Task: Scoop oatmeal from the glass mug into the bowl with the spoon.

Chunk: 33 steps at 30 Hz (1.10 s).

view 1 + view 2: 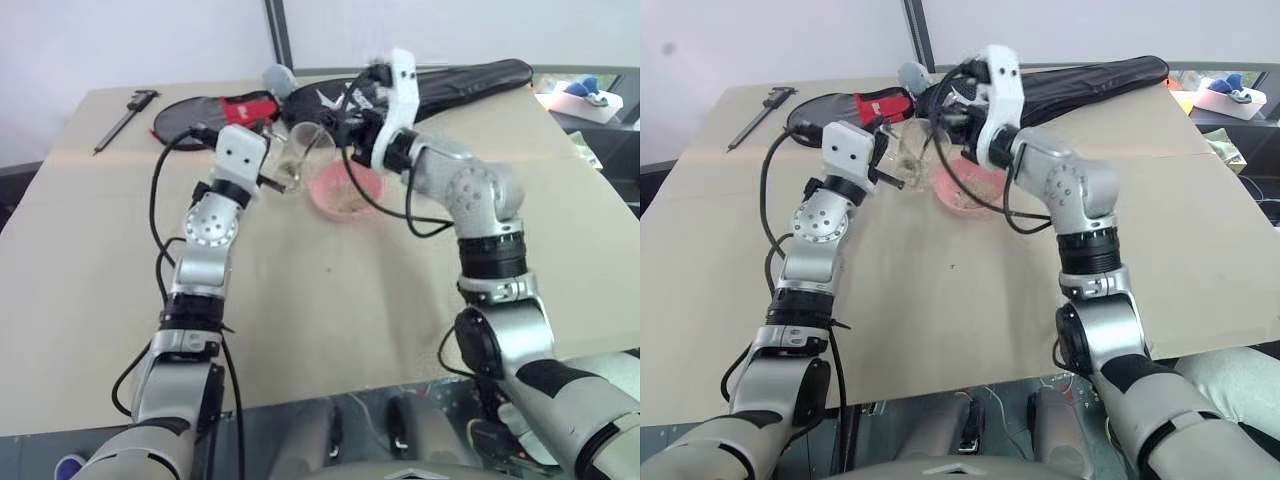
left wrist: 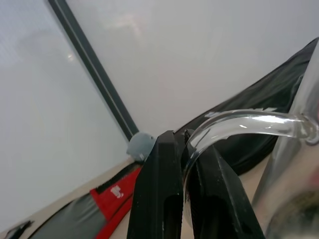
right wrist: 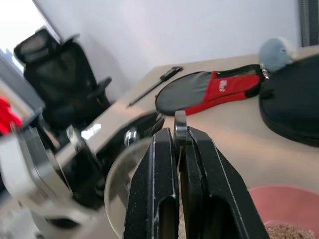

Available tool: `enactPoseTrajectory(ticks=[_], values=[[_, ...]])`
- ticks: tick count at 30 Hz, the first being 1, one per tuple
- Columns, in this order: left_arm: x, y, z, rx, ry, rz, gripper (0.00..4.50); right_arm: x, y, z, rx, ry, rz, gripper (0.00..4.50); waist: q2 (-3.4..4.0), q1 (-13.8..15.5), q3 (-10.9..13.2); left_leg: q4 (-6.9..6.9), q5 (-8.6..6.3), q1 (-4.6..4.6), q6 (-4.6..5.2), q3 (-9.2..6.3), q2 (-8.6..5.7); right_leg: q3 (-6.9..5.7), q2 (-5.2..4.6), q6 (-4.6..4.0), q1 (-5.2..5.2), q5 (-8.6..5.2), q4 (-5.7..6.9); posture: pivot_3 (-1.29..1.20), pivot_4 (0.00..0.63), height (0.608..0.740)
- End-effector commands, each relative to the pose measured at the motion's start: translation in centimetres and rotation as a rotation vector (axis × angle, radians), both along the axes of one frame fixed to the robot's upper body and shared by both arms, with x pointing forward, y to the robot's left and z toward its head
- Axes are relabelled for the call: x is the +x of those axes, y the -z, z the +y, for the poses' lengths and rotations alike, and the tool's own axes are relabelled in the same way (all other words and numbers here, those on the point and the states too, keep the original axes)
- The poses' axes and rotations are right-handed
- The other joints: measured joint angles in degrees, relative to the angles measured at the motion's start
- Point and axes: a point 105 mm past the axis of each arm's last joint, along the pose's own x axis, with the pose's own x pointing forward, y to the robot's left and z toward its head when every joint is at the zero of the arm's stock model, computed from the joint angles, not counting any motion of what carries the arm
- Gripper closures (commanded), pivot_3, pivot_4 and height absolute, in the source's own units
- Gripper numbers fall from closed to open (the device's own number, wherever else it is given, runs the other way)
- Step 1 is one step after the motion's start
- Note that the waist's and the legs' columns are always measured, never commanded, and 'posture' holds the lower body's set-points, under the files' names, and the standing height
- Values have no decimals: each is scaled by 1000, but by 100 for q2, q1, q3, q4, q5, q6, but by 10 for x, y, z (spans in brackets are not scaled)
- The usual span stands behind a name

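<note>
Main risk: the mug (image 1: pixel 298 152) hangs off the table, tilted, carried only by its handle (image 2: pixel 239 124), which the left gripper (image 2: pixel 185 144) has pinched between fully closed fingers; a thin curved glass handle in flat pads can likely pivot or slip, and then the mug drops or dumps onto the table (image 1: pixel 350 320) instead of the bowl (image 1: pixel 345 192). Second risk: the right gripper (image 3: pixel 179 130) is clamped shut on the spoon (image 3: pixel 180 122) by the handle tip, so the scoop end is long-levered; any wrist roll probably spills flakes between mug and bowl, and the scoop could knock the mug wall and twist it in the left grip. The two arms crowd each other right over the bowl, so cable snag or finger contact is plausible. Containers: the mug sits just left of the bowl, rim leaning toward it, with a little oatmeal (image 1: pixel 291 178) low inside. The pink bowl rests on the table under the right wrist and already holds a thin layer of flakes. Whether the spoon carries a load can't be told.
</note>
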Motion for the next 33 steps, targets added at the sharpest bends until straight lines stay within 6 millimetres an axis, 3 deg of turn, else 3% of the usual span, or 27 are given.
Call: enactPoseTrajectory(ticks=[1, 14, 22, 33], values=[[4, -20, -2, 21, -8, -79, 4421, -2, -33, -6, 157, -38, 33, 4500, 0, 0, 0, 0, 0, 0, 0, 0, -1, 0, -1, 0, -1, 0, 1, 0, 150, 740], [25, -13, 4, 95, -84, -28, 4421, 23, -47, -42, 346, 51, 183, 4500, 0, -10, 0, -7, 1, -2, 1, 7, -4, 7, -6, 0, -7, 0, 8, 0, 150, 740], [30, -13, 7, 99, -102, -16, 4421, 38, -39, -60, 372, 119, 236, 4500, 0, -13, 0, -10, 1, -4, 2, 8, -4, 9, -7, 0, -8, 0, 8, 0, 150, 740], [34, -9, 5, 96, -123, 16, 4421, 42, -27, -83, 403, 160, 271, 4500, 0, -10, 0, -10, 1, -5, 2, 9, -4, 11, -8, 0, -8, 0, 10, 0, 150, 740]])
